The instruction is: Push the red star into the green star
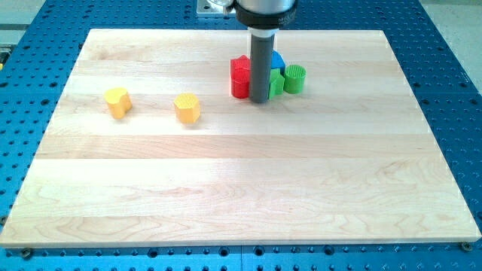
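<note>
- While my tip (pixel 260 100) stands low in the bunch of blocks near the view's top, it sits right between two red blocks on its left and two green blocks on its right.
- My rod has no jaws, so it does not open or close, and it holds nothing; it can only push.
- I think the push is nearly done, because the reds and greens are already very close, with only my rod between them.
- I cannot say for sure which red block is the red star (pixel 240 85); I take it to be the upper one, just left of my rod. Its points are hard to make out, and it looks chunky and bright red.
- Just right of my rod, the green star (pixel 276 82) is partly hidden behind it.
- Beside it on the right is a green block (pixel 295 78) that looks round with ridges.
- Behind my rod a blue block (pixel 277 60) peeks out.
- Next I should go round to the left of the red star and push it to the right.
- Two yellow blocks, one (pixel 117 102) and another (pixel 187 108), sit far off to the left on the wooden board (pixel 241 196).
</note>
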You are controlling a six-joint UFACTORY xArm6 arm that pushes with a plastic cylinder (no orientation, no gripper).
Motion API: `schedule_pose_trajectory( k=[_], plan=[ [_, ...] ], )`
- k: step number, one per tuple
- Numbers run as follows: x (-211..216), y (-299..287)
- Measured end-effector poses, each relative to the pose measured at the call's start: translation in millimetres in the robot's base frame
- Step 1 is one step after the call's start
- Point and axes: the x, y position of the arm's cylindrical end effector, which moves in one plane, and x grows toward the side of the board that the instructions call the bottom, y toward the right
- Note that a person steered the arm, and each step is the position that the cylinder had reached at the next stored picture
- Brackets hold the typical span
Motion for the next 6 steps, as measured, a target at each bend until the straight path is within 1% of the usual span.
schedule_pose_trajectory(
  k=[1,2,3,4,5,6],
  plan=[
    [-19,-33],
    [-18,-106],
    [-11,-92],
    [-64,-91],
    [-79,-63],
    [-79,-16]
  ],
)
